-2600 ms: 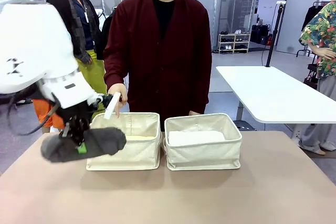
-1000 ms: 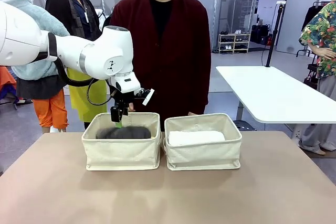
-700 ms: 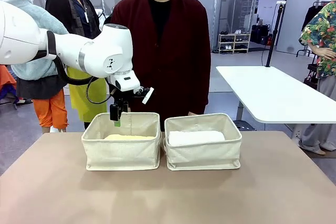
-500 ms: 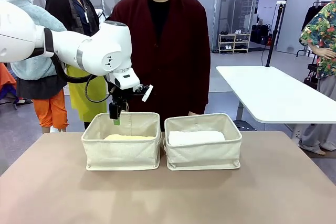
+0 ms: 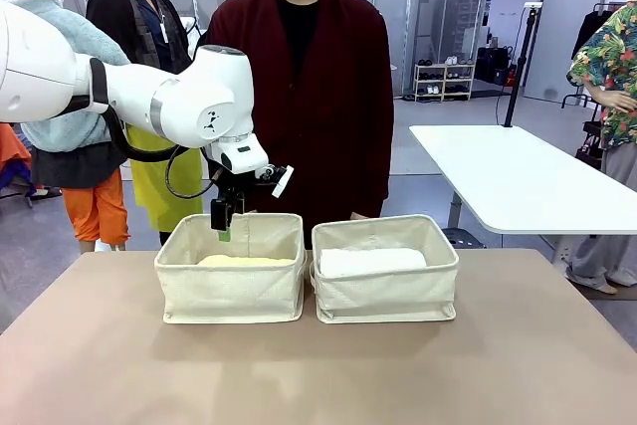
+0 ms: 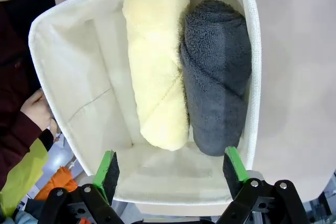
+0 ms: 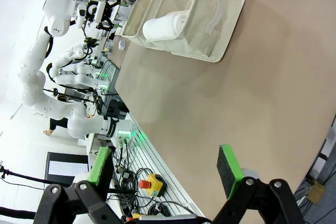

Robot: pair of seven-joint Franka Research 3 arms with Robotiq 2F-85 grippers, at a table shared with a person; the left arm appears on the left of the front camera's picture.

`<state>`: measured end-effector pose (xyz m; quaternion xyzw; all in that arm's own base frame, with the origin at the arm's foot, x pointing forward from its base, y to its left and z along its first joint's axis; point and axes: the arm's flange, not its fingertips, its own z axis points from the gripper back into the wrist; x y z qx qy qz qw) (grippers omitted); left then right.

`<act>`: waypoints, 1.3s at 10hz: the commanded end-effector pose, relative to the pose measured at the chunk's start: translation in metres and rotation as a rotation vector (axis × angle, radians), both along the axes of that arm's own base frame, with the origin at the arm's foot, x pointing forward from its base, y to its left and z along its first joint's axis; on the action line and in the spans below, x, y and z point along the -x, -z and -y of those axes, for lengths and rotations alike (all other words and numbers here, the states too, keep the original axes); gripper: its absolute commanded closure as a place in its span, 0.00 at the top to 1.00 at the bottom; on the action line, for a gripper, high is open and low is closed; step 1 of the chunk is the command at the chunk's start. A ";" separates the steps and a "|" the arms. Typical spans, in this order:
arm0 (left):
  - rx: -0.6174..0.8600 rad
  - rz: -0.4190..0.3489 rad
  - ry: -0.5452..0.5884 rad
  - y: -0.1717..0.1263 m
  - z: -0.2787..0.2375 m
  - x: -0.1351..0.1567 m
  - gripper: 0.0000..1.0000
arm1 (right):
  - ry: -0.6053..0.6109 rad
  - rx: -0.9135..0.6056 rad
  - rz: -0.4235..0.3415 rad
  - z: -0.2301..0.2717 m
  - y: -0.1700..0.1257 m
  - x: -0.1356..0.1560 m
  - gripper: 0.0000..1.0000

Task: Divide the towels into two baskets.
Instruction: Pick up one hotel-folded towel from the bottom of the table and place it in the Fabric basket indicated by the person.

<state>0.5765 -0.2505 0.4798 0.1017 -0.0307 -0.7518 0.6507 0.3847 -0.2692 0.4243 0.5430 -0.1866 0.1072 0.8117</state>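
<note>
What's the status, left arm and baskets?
Left gripper open above left basket. Dark grey towel beside pale yellow towel inside. White towel in right basket. Nothing obstructing.

Dark grey terry towel roll [image 6: 218, 77]: from the front we cannot see it, the near wall of the left cream canvas basket [image 5: 231, 291] covering it.

Pale yellow terry roll [image 5: 246, 260]: front view, top sliver only.

White terry roll [image 5: 370, 261]: lower half behind the right cream canvas basket [image 5: 386, 297] wall.

Pale pink roll: we cannot locate it.
</note>
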 end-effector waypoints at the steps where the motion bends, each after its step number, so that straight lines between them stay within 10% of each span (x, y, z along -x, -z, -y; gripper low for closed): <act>1: -0.004 0.004 0.014 -0.003 -0.004 -0.002 1.00 | 0.002 0.016 -0.006 -0.001 -0.002 0.003 1.00; 7: 0.073 -0.019 -0.059 -0.037 -0.024 0.037 1.00 | 0.002 0.016 -0.006 -0.001 -0.002 0.003 1.00; 13: 0.445 -0.348 -0.232 -0.058 -0.148 0.170 1.00 | 0.002 0.016 -0.006 -0.001 -0.002 0.003 1.00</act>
